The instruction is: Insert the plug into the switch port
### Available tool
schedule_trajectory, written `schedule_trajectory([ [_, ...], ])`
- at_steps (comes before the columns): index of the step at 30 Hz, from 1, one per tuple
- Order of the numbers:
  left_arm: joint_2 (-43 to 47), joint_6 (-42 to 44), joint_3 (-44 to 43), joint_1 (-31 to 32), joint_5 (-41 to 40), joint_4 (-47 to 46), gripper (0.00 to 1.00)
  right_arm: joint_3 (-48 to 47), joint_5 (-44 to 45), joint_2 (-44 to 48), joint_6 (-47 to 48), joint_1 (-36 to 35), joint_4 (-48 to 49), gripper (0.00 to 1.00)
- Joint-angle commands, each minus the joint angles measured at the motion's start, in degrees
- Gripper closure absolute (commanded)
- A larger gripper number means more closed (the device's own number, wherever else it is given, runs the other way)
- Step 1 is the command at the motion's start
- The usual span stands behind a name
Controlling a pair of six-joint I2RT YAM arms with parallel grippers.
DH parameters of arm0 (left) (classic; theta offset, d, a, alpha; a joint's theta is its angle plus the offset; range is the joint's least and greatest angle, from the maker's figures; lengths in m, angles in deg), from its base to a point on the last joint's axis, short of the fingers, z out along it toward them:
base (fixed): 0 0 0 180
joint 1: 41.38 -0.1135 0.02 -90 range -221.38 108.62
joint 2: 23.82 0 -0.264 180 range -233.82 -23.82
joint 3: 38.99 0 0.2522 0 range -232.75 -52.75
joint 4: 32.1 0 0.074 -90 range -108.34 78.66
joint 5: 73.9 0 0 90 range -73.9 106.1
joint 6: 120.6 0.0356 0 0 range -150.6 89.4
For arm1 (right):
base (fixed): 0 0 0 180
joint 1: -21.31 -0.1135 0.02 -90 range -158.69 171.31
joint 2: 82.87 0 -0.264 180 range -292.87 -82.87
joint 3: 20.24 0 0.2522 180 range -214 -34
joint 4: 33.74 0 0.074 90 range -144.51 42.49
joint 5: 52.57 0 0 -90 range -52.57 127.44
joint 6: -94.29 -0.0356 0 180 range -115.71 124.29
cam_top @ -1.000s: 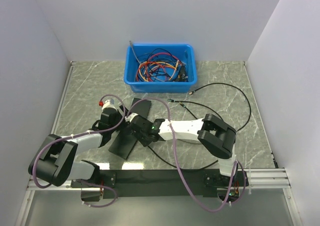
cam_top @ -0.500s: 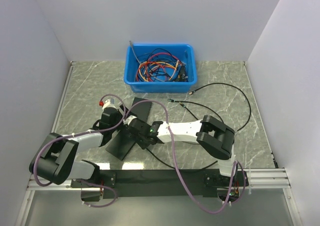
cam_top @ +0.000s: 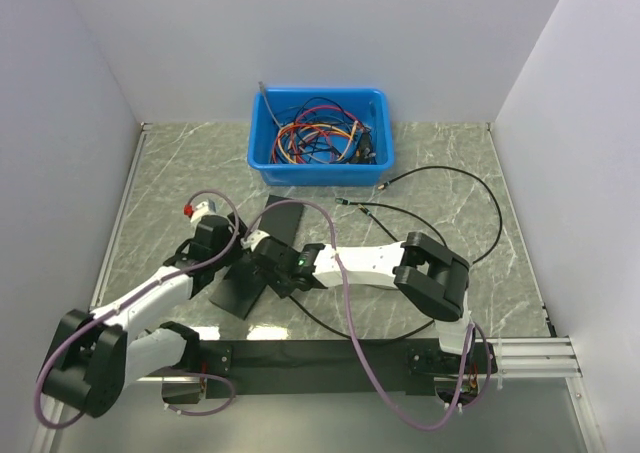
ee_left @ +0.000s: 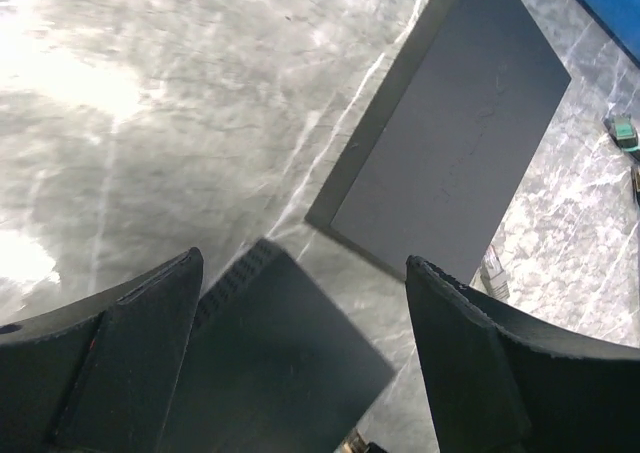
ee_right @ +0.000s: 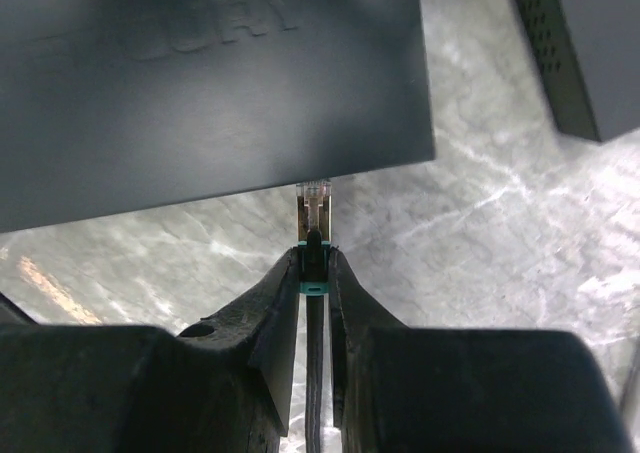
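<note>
On the grey marbled tabletop (cam_top: 450,153), the right fingers (ee_right: 275,293) pinch the plug (ee_right: 315,205) narrowly, its clear tip right at the switch (ee_right: 200,83) edge, so it should go in straight and level, while the left fingers (ee_left: 150,343), spread wide and empty, could brace the case.

I hold the plug (ee_right: 314,205) pinched in my right gripper (ee_right: 315,258). It is small and clear, with a blue-green sleeve at its back. A thin black cable (ee_right: 315,373) runs back from it between my fingers. The plug points straight ahead at the switch (ee_right: 200,83), a flat black box with raised letters on top. The plug's tip is right at the switch's edge. I cannot tell if it is inside a port.
</note>
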Motion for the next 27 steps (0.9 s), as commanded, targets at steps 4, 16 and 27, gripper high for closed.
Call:
schedule_trajectory([
  [4, 8.1, 0.1, -0.3, 0.5, 0.8, 5.8, 0.11, -3.7, 0.5, -1.9, 0.7, 2.2, 1.0, 1.00],
  [16, 5.8, -2.5, 1.5, 0.4, -1.8, 10.4, 0.12, 5.2, 1.9, 6.5, -1.3, 2.2, 0.3, 1.00],
  [27, 5.2, -3.2, 2.7, 0.5, 0.8, 9.5, 0.14, 6.5, -6.0, 7.2, -4.2, -0.5, 4.2, 1.00],
])
